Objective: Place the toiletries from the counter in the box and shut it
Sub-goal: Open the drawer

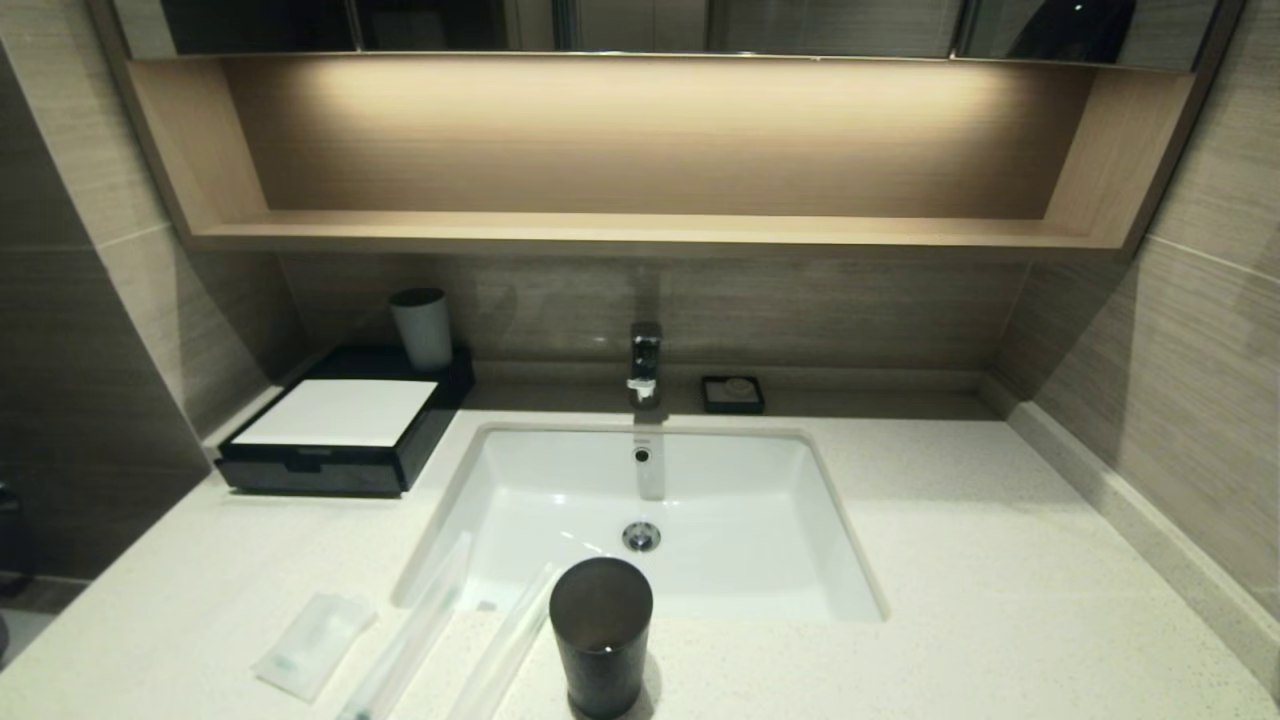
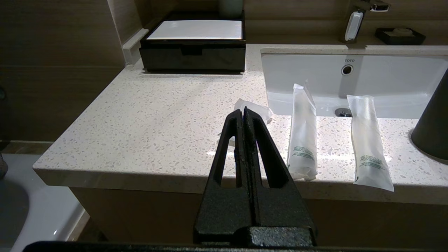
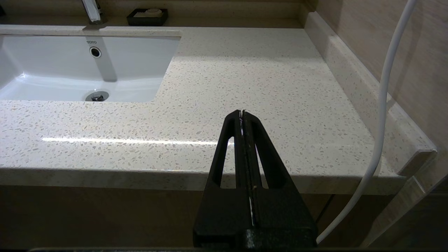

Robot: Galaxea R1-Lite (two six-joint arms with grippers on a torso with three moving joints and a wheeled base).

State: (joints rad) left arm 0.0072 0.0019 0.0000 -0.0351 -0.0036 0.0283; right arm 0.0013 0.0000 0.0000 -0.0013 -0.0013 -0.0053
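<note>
Three toiletries [image 2: 303,133] laid along counter [image 1: 1000,560] front edge for easy reach; left gripper [image 2: 243,111], right gripper [image 3: 242,112] clenched empty.

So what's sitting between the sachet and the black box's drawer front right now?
Nothing: in the left wrist view bare counter runs from the sachet to the box. The shut left gripper overlaps much of the sachet.

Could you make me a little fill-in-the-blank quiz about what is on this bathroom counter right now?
1. The box has its drawer ____.
2. The number of long packets lying on the counter is ____.
3. The left gripper has its fingers ____.
4. The dark cup stands in front of the ____.

Missing words: shut; two; shut; basin
</note>
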